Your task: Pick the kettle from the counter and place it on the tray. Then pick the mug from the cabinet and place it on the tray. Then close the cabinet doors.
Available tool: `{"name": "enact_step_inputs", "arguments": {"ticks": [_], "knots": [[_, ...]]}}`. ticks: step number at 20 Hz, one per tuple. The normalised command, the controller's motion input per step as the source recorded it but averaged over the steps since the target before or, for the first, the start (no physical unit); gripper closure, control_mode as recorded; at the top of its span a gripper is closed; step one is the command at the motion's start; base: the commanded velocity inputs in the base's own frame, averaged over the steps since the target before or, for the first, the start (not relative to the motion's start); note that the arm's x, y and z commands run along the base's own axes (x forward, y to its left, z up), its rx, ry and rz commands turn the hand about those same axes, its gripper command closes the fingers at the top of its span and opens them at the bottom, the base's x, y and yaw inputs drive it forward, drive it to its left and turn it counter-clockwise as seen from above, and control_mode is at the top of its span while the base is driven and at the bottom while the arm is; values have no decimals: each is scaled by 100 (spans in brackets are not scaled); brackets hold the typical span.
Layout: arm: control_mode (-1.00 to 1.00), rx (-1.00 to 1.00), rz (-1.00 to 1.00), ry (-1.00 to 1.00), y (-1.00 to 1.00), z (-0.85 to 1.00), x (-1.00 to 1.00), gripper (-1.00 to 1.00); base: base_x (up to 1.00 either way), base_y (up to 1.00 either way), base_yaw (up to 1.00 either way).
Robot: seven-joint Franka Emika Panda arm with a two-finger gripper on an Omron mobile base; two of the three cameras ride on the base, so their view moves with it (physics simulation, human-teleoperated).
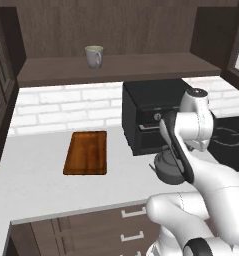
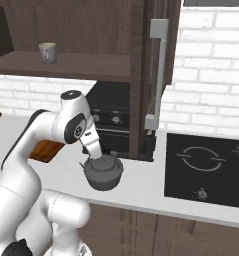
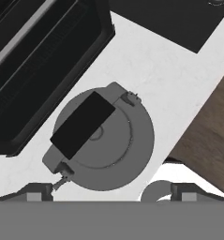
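Directly above the kettle (image 2: 103,172), the gripper (image 2: 95,150) hangs with its jaws spread wide, holding nothing. That kettle sits on the counter (image 1: 36,185) near its front edge, just before the black oven (image 1: 151,117). Further left lies the tray (image 1: 86,152); the mug (image 1: 94,56) stands on the cabinet (image 1: 116,67) shelf.

glossy white rounded arm (image 2: 51,127), dark joint rings.

Looks like a home kitchen: long pale grey-white countertop (image 1: 36,170), white brick backsplash (image 1: 66,107), black glass cooktop (image 2: 206,167), boxy black countertop oven (image 1: 151,117), dark brown wooden wall cabinet (image 1: 116,67).
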Motion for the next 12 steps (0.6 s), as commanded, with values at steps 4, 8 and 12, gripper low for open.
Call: {"name": "enact_step_inputs", "arguments": {"ticks": [4, 8, 12], "knots": [[-100, 0, 0, 3, 0, -14, 39, -100, 0, 0, 0], [-100, 6, 0, 11, 0, -13, 40, -100, 0, 0, 0], [-100, 3, 0, 5, -1, -19, 19, -100, 0, 0, 0]]}}
